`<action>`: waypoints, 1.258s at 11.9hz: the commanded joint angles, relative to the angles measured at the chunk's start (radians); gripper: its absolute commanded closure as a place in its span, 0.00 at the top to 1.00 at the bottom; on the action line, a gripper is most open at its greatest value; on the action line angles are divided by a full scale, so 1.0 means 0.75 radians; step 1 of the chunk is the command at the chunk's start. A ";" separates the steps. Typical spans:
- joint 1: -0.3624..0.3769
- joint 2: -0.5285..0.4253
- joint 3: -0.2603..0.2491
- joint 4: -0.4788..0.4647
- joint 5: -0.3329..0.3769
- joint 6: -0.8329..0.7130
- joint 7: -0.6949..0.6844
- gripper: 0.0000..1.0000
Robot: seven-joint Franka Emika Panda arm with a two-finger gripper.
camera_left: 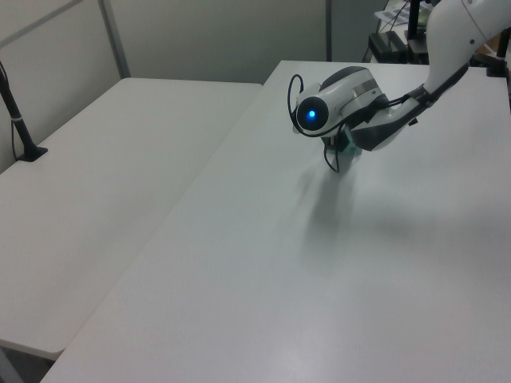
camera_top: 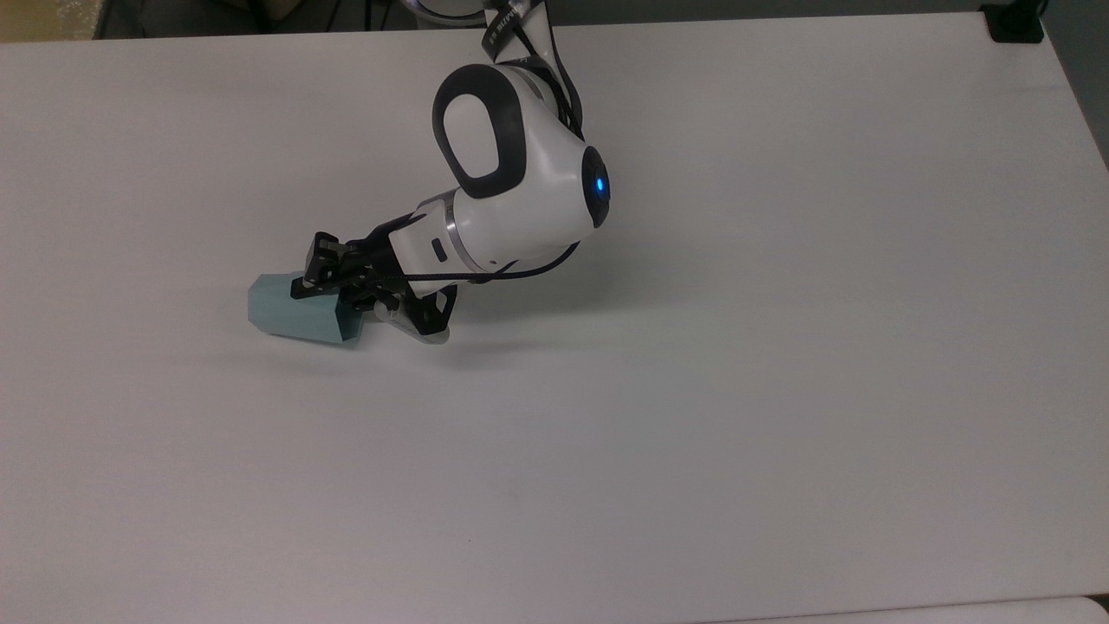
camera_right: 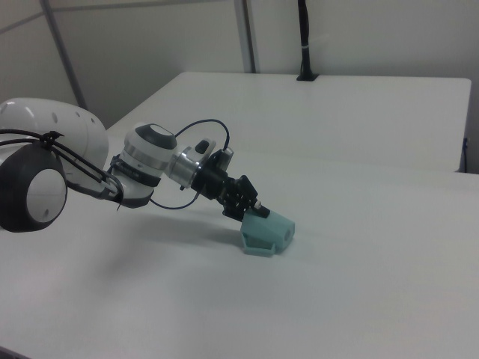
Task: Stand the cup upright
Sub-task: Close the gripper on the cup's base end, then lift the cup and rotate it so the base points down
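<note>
Behind the arm, perhaps the cup, seen rightward.

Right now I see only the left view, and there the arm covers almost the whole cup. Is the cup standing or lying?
Observer: The cup lies on its side on the table; the top view shows it plainly.
Operator: Which way does its mouth point?
Observer: Its wide, open end points to the top view's right, and its narrow base to the top view's left.
Operator: And where is the gripper on it?
Observer: In the right view the gripper sits at the upper edge of that open end.
</note>
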 commanded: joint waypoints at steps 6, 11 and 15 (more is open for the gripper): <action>-0.043 -0.024 0.024 0.002 0.041 0.026 -0.100 0.00; -0.054 -0.227 0.022 0.037 0.317 0.028 -0.203 0.00; -0.060 -0.364 0.026 -0.036 0.619 0.079 -0.201 0.00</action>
